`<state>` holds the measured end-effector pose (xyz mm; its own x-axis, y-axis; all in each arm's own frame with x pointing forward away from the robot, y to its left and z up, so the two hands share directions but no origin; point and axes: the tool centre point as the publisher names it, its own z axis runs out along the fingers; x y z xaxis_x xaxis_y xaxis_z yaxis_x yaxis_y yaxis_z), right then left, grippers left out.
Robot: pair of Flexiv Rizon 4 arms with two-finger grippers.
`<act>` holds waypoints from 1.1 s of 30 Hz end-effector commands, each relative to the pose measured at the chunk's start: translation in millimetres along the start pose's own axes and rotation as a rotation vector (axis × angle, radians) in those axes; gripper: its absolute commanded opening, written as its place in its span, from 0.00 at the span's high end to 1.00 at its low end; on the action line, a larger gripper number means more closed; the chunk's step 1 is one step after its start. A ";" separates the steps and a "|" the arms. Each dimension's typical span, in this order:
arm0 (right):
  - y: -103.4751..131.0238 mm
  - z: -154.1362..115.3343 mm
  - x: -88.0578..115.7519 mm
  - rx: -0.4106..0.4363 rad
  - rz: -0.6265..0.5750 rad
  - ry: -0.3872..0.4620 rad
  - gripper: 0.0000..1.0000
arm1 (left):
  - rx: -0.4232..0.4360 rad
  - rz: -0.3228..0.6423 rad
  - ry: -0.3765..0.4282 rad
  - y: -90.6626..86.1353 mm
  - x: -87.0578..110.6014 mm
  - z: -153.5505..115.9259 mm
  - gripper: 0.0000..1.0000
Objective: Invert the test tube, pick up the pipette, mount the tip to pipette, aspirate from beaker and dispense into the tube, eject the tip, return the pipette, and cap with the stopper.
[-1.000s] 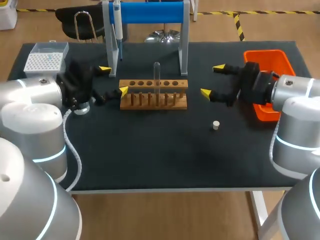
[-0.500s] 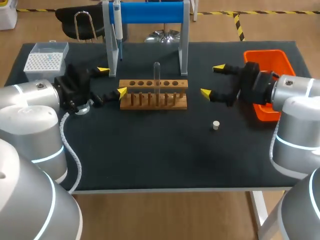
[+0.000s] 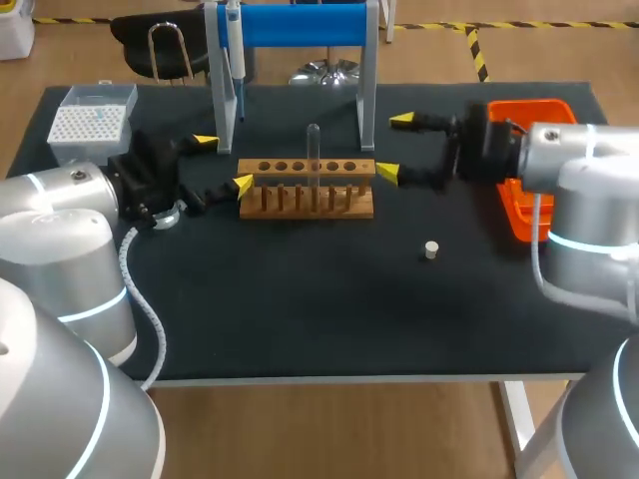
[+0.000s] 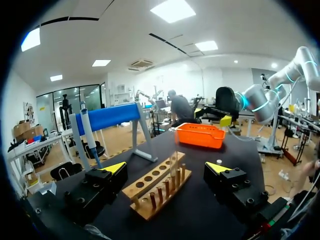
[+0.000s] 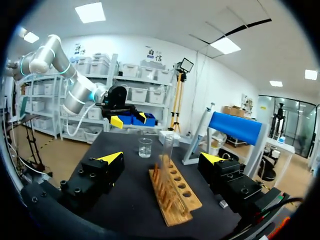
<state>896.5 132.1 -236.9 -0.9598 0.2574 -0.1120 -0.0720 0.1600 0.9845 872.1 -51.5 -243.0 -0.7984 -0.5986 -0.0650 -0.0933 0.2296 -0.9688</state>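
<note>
Lying loose near the middle of the counter [image 3: 300, 319], the stopper [image 3: 430, 249] could roll if brushed. Beyond, right hand [image 3: 394, 148] and left hand [image 3: 225, 162] flank the rack [image 3: 307, 190], both spread wide, holding nothing. A misjudged squeeze on the upright test tube [image 3: 313, 150] there could crack it or tip the rack.

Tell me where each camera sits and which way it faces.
Head: above, behind the robot, looking down on the table; left arm and right arm show.
Left wrist: faces along the rack toward the orange bin; left gripper shows.
Right wrist: faces the rack's other end and beaker; right gripper shows.
Wrist views share the test tube.
</note>
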 end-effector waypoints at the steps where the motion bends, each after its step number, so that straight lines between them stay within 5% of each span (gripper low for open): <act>1: -4.2 22.4 -24.6 -0.030 0.016 0.224 0.00 | 0.011 0.001 -0.004 1.8 0.9 -0.7 0.00; 14: -7.2 59.2 -23.0 -0.089 0.051 0.367 0.00 | 0.011 0.001 -0.004 1.8 0.9 -0.7 0.00; 28: -17.5 75.6 -11.1 -0.072 0.095 0.359 0.00 | 0.011 0.001 -0.004 1.8 0.9 -0.7 0.00; 33: -19.1 82.6 -5.8 -0.092 0.100 0.352 0.17 | 0.011 0.001 -0.004 1.8 0.9 -0.7 0.00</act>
<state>927.7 201.0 -262.5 -0.9960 -0.0860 0.0259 0.0200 0.0688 0.9974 872.0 -50.5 -243.9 -0.7987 -0.5983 -0.0645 -0.0894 0.2239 -0.9705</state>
